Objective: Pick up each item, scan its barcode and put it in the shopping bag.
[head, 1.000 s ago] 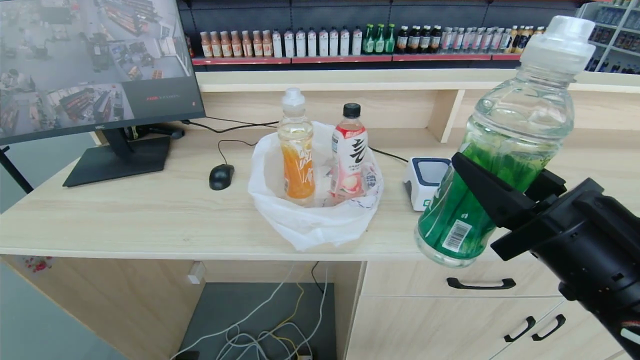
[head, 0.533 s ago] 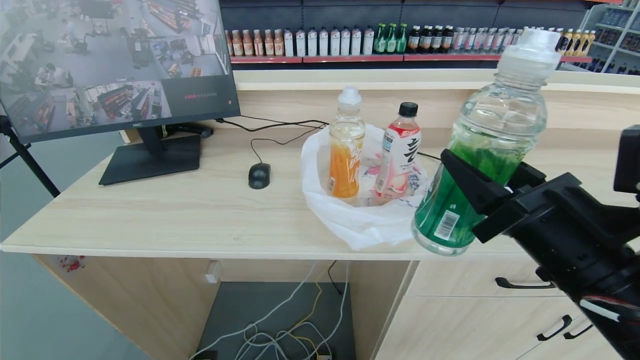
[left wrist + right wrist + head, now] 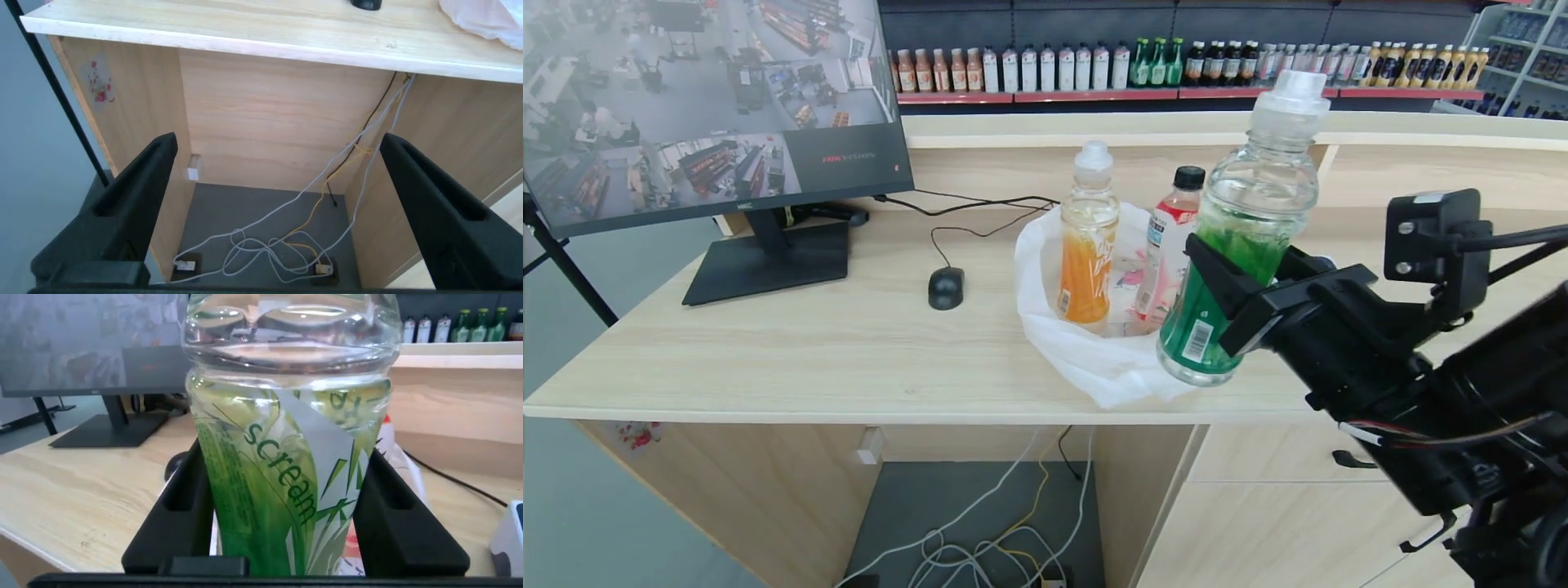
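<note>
- Left gripper hangs low before the counter, fingers spread wide, empty;
- On the counter sits the bag; orange bottle and pink bottle stand inside;
- Right gripper clamps the green bottle, upright, by the bag's right edge.

Light wooden counter with monitor and mouse, bottle-lined shelf behind, cables beneath.

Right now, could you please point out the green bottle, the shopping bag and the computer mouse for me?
green bottle [image 3: 1245, 237], head view, upper green body.
shopping bag [image 3: 1086, 359], head view, front wall.
computer mouse [image 3: 946, 287], head view, top.
</note>
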You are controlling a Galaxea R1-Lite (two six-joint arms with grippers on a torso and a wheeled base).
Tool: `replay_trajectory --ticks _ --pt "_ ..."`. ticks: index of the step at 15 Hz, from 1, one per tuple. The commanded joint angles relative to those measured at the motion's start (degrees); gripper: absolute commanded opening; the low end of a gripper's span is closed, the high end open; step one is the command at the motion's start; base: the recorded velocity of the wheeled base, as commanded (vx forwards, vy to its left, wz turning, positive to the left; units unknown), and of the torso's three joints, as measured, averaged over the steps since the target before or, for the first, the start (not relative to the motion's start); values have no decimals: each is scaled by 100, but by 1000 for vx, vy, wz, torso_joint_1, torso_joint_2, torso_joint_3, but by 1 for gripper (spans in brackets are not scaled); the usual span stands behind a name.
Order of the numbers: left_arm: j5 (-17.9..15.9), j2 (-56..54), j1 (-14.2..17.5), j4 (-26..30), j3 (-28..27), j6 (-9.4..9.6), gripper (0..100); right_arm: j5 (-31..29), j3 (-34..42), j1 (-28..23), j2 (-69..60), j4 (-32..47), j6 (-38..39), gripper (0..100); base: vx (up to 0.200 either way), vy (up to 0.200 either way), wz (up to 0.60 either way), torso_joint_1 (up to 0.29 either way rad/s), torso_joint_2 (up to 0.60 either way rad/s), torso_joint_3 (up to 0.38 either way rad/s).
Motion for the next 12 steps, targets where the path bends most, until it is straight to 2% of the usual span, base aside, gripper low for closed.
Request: replay_trajectory --ticks 1,6,12 --pt "4 0 -1 1 -1 1 100 14 -249 -5 417 -1 -2 0 0 0 0 0 0 0" --pt "4 0 -1 1 7 -8 100 14 -961 -75 1147 -1 -2 0 0 0 0 0 0 0" --pt "4 0 -1 1 7 1 100 14 -1471 -75 1507 -1 33 0 0 0 0 0 0 0"
